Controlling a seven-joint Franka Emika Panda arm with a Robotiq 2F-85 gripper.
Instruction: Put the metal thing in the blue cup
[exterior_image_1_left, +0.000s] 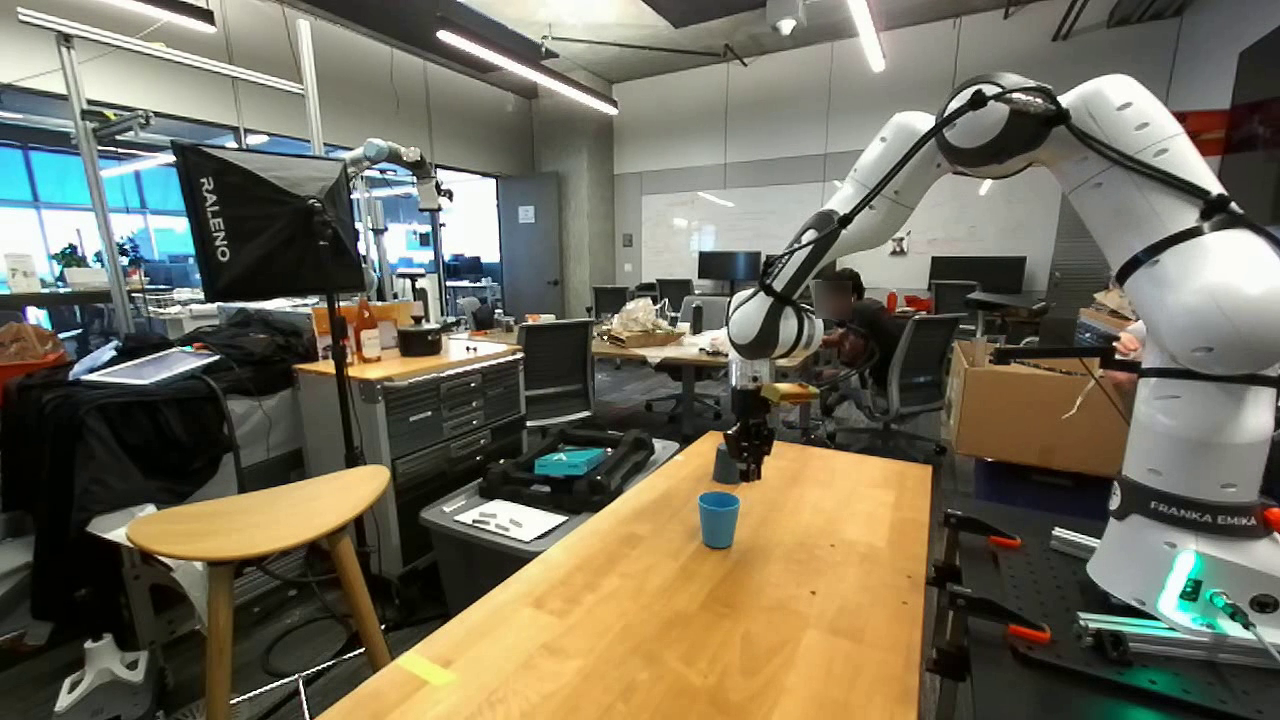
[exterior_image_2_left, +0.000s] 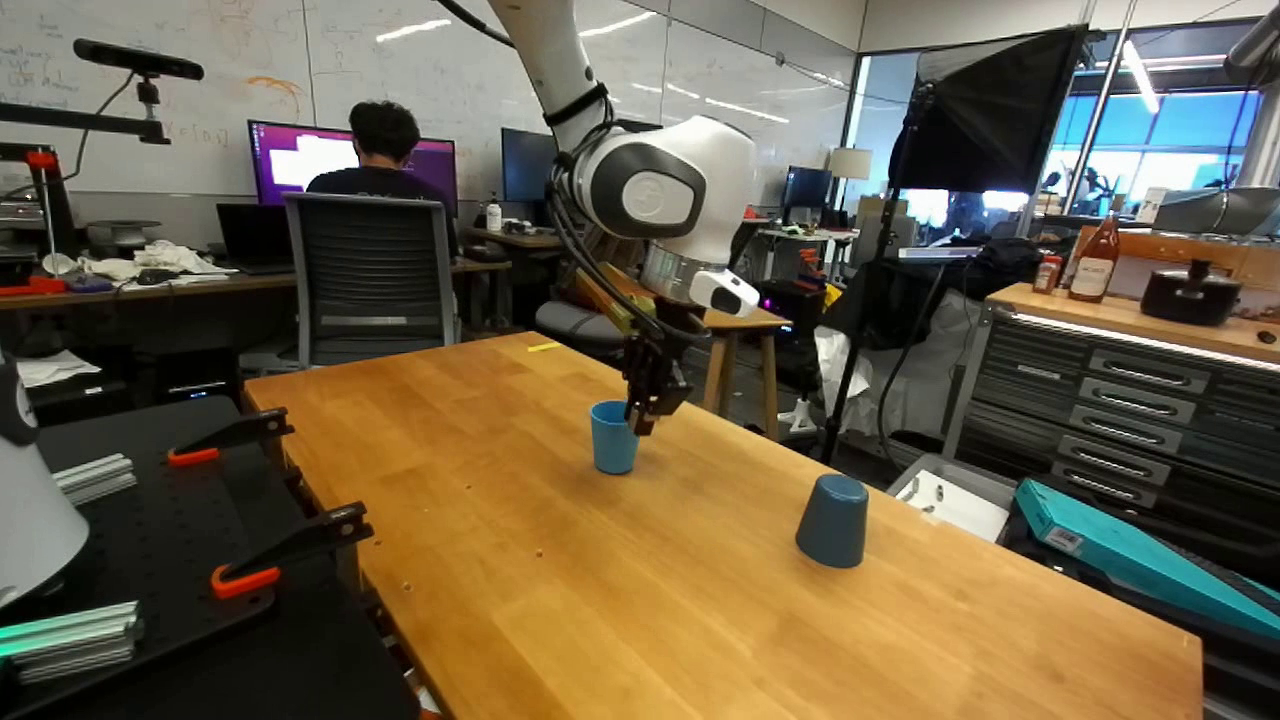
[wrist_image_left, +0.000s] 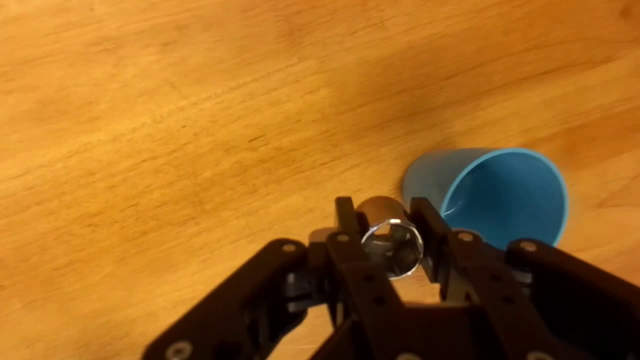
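Carrying seems the step: the gripper (wrist_image_left: 384, 220), clamping the metal thing (wrist_image_left: 392, 248) beside the blue cup (wrist_image_left: 507, 195), should next cross its rim.

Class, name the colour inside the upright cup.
Blue; the upright cup shows its inside best in the wrist view.

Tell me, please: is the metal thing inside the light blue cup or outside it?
Outside: in the wrist view, the pincer holds the metal thing beside the light blue cup, not over its opening.
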